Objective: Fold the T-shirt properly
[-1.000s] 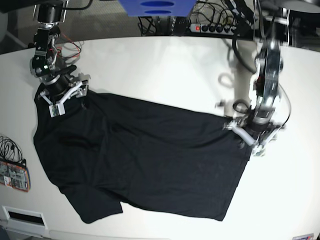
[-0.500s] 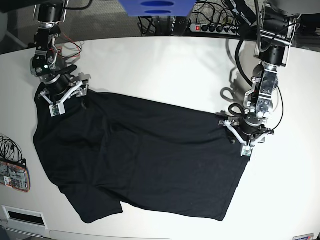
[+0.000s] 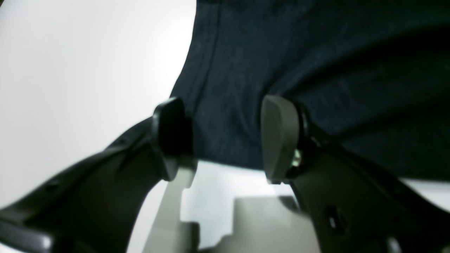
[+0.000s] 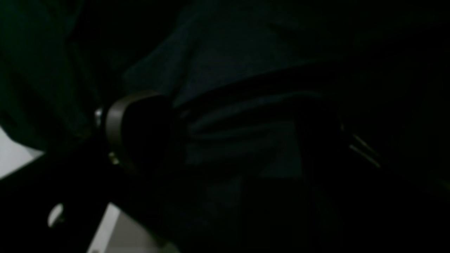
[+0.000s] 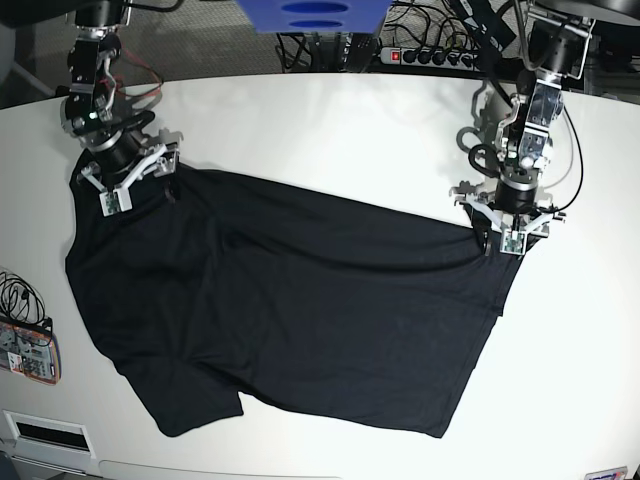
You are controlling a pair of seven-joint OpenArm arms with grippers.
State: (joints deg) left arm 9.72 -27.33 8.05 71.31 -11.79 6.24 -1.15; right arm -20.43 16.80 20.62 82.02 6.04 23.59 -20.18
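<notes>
— White table [image 5: 330, 130]: what is lying on it?
— Black T-shirt [image 5: 290, 310], spreading flat across the middle.
— Grippers?
— Left gripper [image 5: 507, 228] is straddling the shirt's corner, jaws spread; right gripper [image 5: 128, 180] is straddling the opposite corner, spread wide.

Black T-shirt [image 5: 290, 310] spread flat on white counter [image 5: 330, 130], slightly skewed, few wrinkles, unfolded.
</notes>
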